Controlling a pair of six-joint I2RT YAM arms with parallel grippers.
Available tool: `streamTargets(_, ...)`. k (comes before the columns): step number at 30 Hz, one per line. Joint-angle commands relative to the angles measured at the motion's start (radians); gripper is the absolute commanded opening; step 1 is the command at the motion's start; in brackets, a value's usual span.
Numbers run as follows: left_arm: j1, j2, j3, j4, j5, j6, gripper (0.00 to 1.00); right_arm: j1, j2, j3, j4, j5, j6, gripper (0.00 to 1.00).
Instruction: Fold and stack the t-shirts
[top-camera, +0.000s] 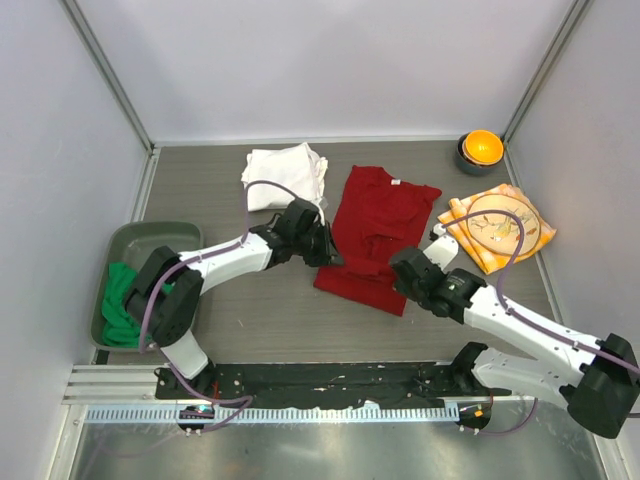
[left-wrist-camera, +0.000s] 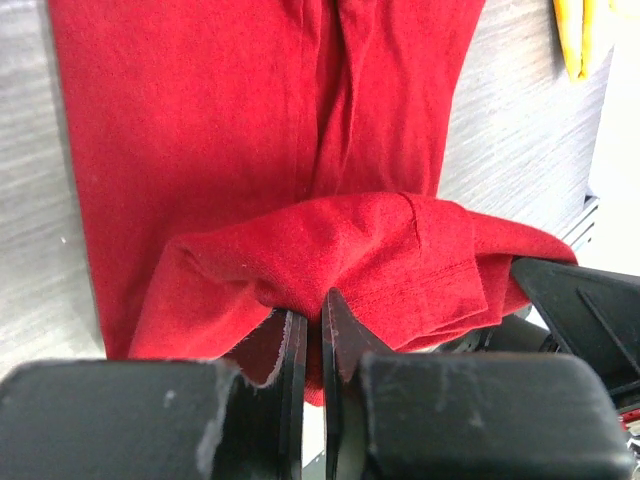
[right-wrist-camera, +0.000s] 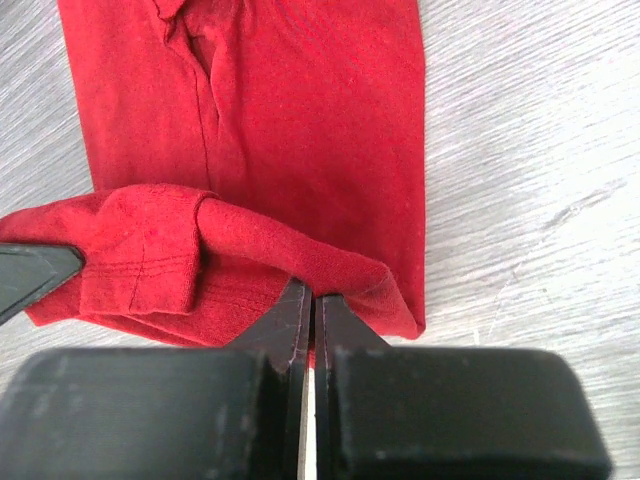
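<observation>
Cotton of the red t-shirt (top-camera: 380, 228), mid-frame, looks limp and light; left gripper (left-wrist-camera: 312, 318) and right gripper (right-wrist-camera: 312, 303) clamp its hem corners.

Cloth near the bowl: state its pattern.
The cloth is orange with a circle print; clearest in top external.

Overhead; wrist close-ups on red t-shirt (top-camera: 378, 235)

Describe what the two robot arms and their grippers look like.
The left arm and right arm have white tubular links between chunky black joints. A thin purplish-grey cable loops along each. The left gripper and right gripper are matte black: blocky bodies, flat tapering fingers, whitish scuffs on the edges.
</observation>
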Motion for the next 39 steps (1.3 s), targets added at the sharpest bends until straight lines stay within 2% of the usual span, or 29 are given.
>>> streamTargets(1,0.052,0.053,0.076,0.050,0.052,0.029,0.08,-0.056,0.042,0.013,0.121,-0.026,-0.085,0.01)
streamTargets(8,0.091,0.198,0.159,0.080,0.094,0.041,0.08,-0.139,0.111,-0.016,0.205,-0.064,-0.112,0.01)
streamTargets(18,0.135,0.382,0.348,0.083,0.152,0.032,0.09,-0.339,0.237,-0.018,0.348,-0.153,-0.164,0.01)
streamTargets(19,0.143,0.407,0.375,0.068,0.150,0.029,0.12,-0.384,0.260,-0.014,0.377,-0.175,-0.164,0.07)
streamTargets(20,0.152,0.418,0.400,0.062,0.149,0.025,0.21,-0.412,0.307,0.009,0.397,-0.186,-0.171,0.34)
streamTargets(21,0.163,0.428,0.423,0.056,0.147,0.020,0.30,-0.435,0.341,0.025,0.414,-0.193,-0.175,0.51)
streamTargets(22,0.190,0.439,0.487,0.036,0.144,0.015,0.43,-0.457,0.369,0.045,0.447,-0.195,-0.189,0.68)
streamTargets(23,0.207,0.460,0.521,0.021,0.132,-0.004,0.74,-0.504,0.398,0.087,0.467,-0.212,-0.197,0.95)
streamTargets(24,0.244,0.474,0.567,0.005,0.134,-0.015,0.89,-0.521,0.459,0.112,0.490,-0.219,-0.207,0.96)
streamTargets(25,0.261,0.485,0.643,-0.034,0.132,-0.026,0.99,-0.532,0.486,0.140,0.507,-0.218,-0.230,0.96)
streamTargets(28,0.313,0.482,0.724,-0.071,0.115,-0.049,1.00,-0.544,0.550,0.253,0.480,-0.216,-0.264,0.97)
streamTargets(31,0.321,0.413,0.710,-0.159,0.039,-0.003,1.00,-0.544,0.497,0.270,0.475,-0.180,-0.281,0.98)
streamTargets(34,0.302,0.308,0.576,-0.155,0.011,0.011,1.00,-0.543,0.423,0.253,0.446,-0.169,-0.313,0.98)
streamTargets(35,0.293,0.281,0.486,-0.144,0.008,0.012,1.00,-0.541,0.400,0.249,0.432,-0.182,-0.324,0.99)
streamTargets(36,0.267,0.211,0.439,-0.122,-0.004,0.017,1.00,-0.538,0.382,0.247,0.420,-0.246,-0.336,0.99)
streamTargets(39,0.209,0.078,0.275,-0.086,-0.027,0.018,1.00,-0.506,0.308,0.250,0.334,-0.308,-0.376,0.99)
